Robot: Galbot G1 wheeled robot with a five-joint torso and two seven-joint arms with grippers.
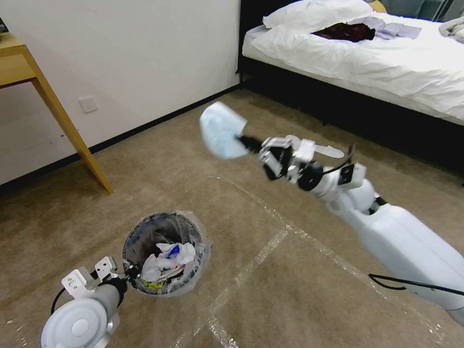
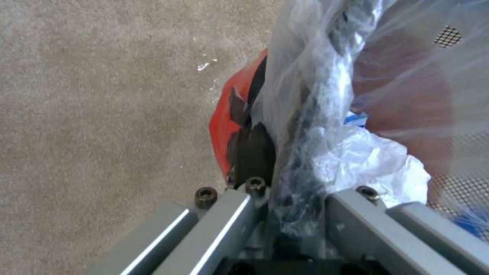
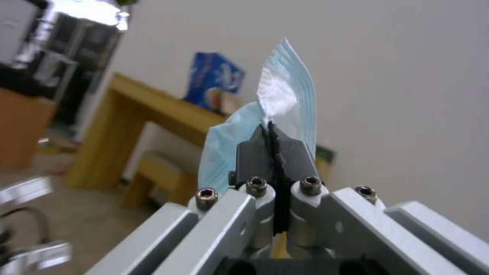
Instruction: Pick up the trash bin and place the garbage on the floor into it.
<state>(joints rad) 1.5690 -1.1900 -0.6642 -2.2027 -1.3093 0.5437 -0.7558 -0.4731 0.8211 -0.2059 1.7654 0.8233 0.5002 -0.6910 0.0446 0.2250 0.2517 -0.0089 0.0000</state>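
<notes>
Trash bin (image 1: 166, 253) round, crinkly-lined; pleated mask (image 1: 221, 130) airborne.

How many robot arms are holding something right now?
2. The left gripper has its jaws shut on the rim of the trash bin, low near the carpet. The right gripper is raised in the air, pinching a pale blue face mask.

Stretching out beige and short-piled, the carpeted floor (image 1: 159, 179), crossed by shiny clear tape lines (image 1: 261, 251). Carrying the wooden table (image 1: 58, 111) by the wall and the dark-framed bed (image 1: 367, 63) at the far right. Appearing to bear the plastic-lined trash bin (image 1: 164, 253), filled with crumpled white garbage (image 1: 166, 261).
</notes>
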